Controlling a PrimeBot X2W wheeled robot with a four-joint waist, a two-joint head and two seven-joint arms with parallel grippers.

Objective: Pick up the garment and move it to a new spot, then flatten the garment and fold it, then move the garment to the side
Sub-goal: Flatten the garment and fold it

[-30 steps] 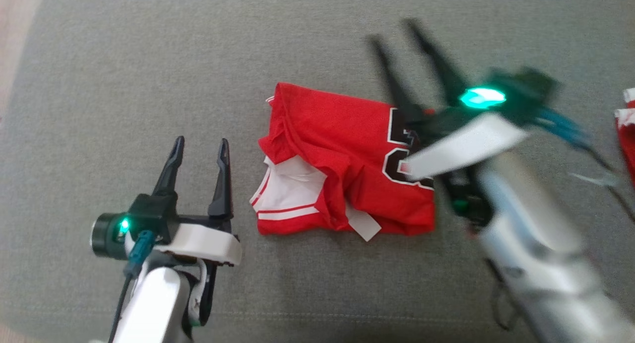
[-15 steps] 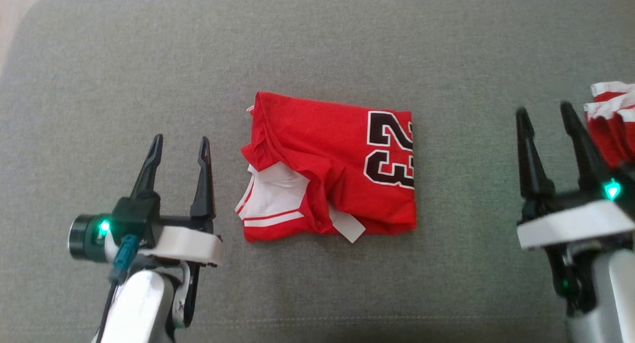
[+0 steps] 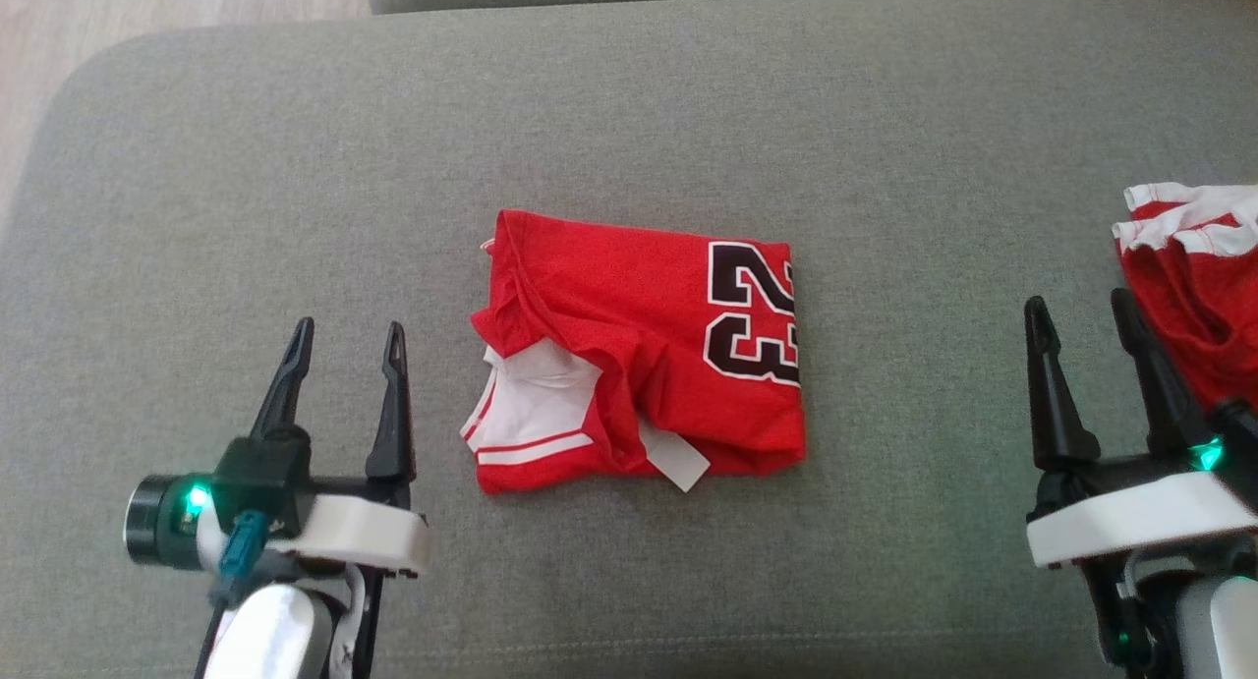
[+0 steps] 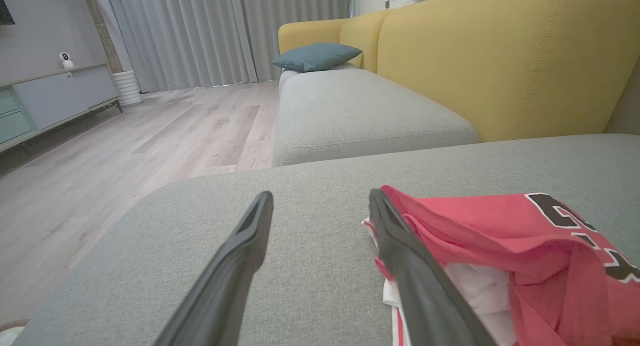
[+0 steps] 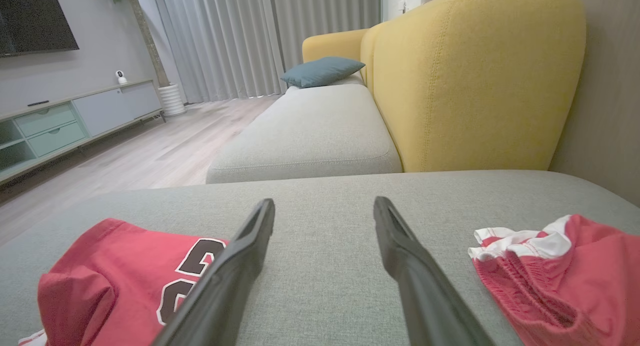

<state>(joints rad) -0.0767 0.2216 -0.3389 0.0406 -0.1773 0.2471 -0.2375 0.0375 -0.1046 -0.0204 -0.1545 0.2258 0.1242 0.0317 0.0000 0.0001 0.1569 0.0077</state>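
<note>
Head view: the folded red jersey (image 3: 639, 355) lies at the centre of the grey sofa seat (image 3: 629, 119), held by neither gripper. It forms a rough rectangle. A black, white-edged "23" sits at its 3 o'clock edge, white striped trim shows at 8 o'clock, and a white tag sticks out at 6 o'clock. The cloth is soft knit, creased along the left fold. The left gripper (image 3: 350, 325) stands at 8 o'clock of the jersey, close beside it but apart, jaws spread and empty. The right gripper (image 3: 1078, 302) stands well off at 4 o'clock, jaws likewise spread and empty. A second red garment (image 3: 1194, 286) with white trim lies crumpled at 3 o'clock.

Left wrist view: the left gripper (image 4: 321, 195) hangs over coarse woven upholstery. The jersey (image 4: 500, 226) lies at 4 o'clock, partly behind the right-hand finger. A yellow stitched backrest (image 4: 500, 60) rises at 1 o'clock, with a teal cushion (image 4: 316, 56) at 12.

Right wrist view: the right gripper (image 5: 325, 202) is over bare seat between the jersey (image 5: 125, 266) at 8 o'clock and the second red garment (image 5: 565, 271) at 4 o'clock.
</note>
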